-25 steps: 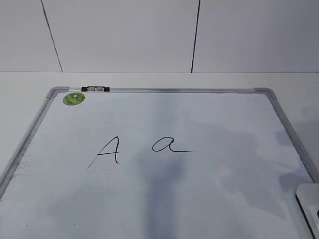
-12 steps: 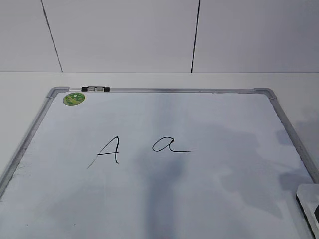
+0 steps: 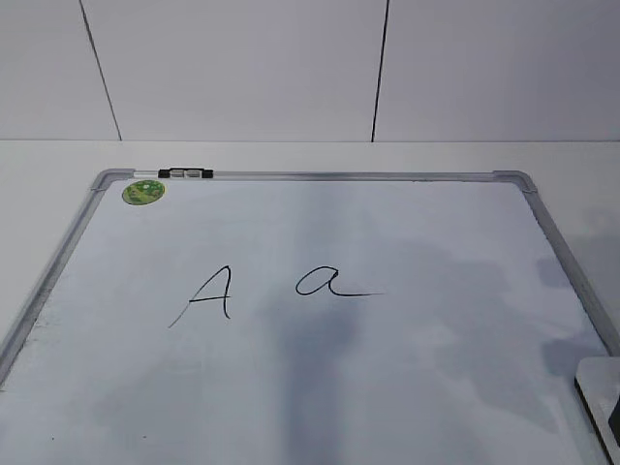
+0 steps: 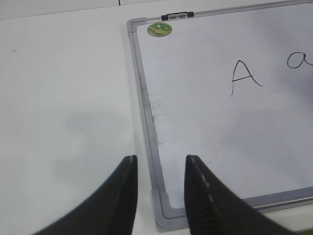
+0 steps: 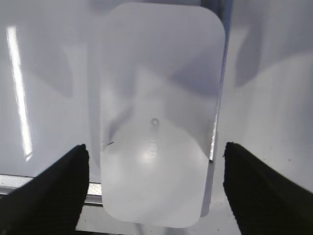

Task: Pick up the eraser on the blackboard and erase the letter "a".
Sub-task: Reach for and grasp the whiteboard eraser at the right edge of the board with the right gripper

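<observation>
The blackboard is a white board with a grey frame lying flat; its green sticker is at the far left corner. The cursive letter "a" is near the middle, right of an uppercase "A". The white eraser lies on the board's near right corner, a sliver showing in the exterior view. My right gripper is open, its jaws on either side of the eraser, not touching it. My left gripper is open and empty above the board's near left corner.
A small black-and-silver clip sits on the far frame edge. White table surrounds the board, with a tiled wall behind.
</observation>
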Controlling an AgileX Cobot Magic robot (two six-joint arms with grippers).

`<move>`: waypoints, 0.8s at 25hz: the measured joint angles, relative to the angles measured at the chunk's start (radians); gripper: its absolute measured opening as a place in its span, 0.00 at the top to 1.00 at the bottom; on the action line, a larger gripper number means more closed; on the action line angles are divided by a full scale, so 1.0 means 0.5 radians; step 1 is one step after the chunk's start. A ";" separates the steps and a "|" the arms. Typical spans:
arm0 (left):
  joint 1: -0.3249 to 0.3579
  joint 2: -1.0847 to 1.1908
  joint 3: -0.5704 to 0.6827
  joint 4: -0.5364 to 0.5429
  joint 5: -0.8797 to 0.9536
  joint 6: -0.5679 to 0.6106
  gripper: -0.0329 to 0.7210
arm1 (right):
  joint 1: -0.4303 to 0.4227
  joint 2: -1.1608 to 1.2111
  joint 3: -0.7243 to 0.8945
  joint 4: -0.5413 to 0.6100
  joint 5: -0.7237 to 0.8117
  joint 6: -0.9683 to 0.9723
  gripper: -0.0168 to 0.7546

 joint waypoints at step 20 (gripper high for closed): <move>0.000 0.000 0.000 0.000 0.000 0.000 0.63 | 0.000 0.216 -0.002 0.007 -0.104 0.009 0.10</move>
